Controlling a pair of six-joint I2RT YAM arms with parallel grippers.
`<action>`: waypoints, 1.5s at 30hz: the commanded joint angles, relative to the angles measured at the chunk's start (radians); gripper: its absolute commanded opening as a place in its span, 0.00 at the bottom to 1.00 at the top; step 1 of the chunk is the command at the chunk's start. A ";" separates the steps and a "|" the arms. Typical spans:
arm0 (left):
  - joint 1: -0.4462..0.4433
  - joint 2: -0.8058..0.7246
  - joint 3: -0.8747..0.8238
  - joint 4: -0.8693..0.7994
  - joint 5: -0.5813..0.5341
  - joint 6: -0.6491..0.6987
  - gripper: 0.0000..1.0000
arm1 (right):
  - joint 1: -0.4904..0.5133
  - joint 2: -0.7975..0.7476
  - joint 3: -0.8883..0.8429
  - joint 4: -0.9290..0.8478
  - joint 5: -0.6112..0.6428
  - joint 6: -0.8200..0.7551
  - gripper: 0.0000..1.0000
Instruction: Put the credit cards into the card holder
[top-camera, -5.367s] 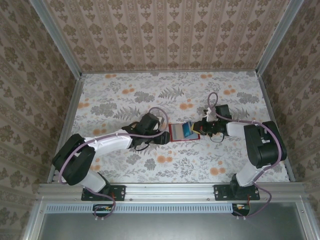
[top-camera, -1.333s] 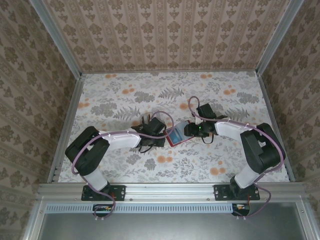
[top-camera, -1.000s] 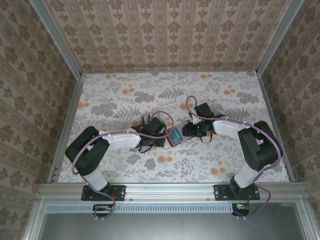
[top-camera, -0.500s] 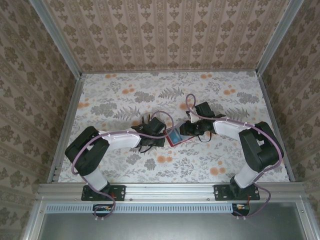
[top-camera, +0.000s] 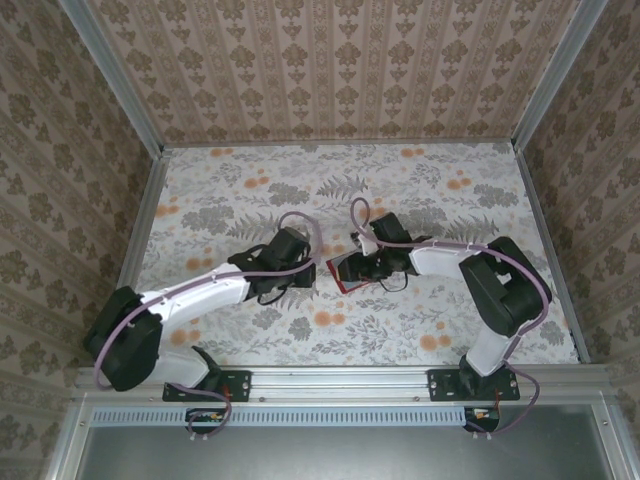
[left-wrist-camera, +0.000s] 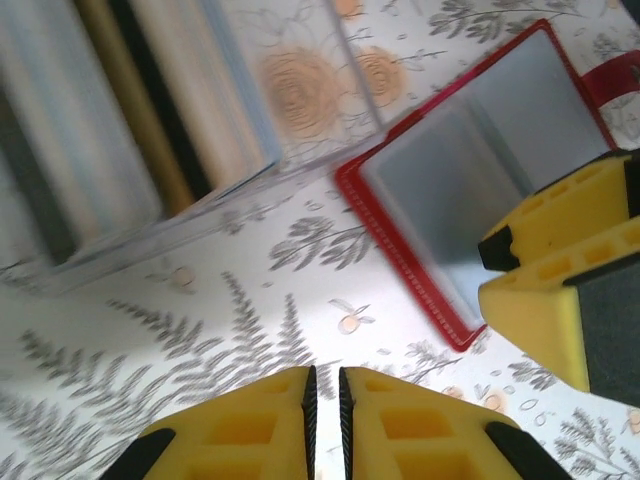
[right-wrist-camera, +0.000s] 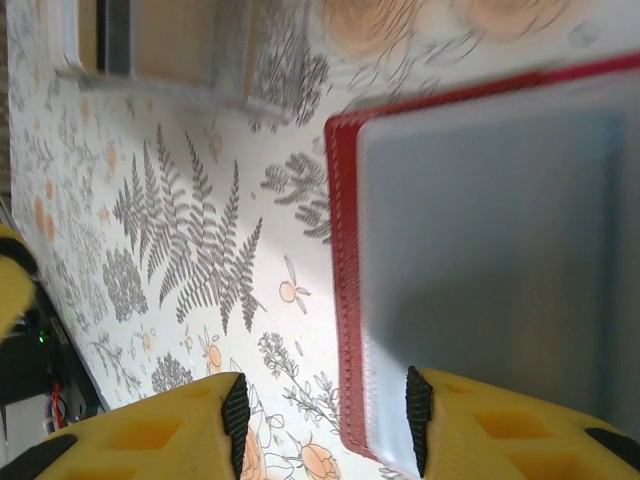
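Top camera high, looking down and forward, wrist cameras close, both sharing the card holder (left-wrist-camera: 460, 190)

Bright, even light; sharp overhead, soft up close.
From above, shadows lie faint on the flowered tabletop (top-camera: 250, 190). At my left wrist the cards in the clear rack blur. At my right wrist the rim of the flat red card holder (right-wrist-camera: 345, 300) smears, with a dull shadow on its grey pocket.
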 joint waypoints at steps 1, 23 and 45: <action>0.034 -0.082 -0.022 -0.090 -0.017 0.005 0.18 | 0.013 -0.018 -0.005 0.031 0.001 0.020 0.50; 0.435 -0.296 -0.127 -0.249 0.162 0.076 0.66 | 0.183 0.104 0.479 -0.219 0.397 0.003 0.56; 0.500 -0.333 -0.236 -0.188 0.212 0.089 0.71 | 0.252 0.339 0.708 -0.349 0.496 0.043 0.64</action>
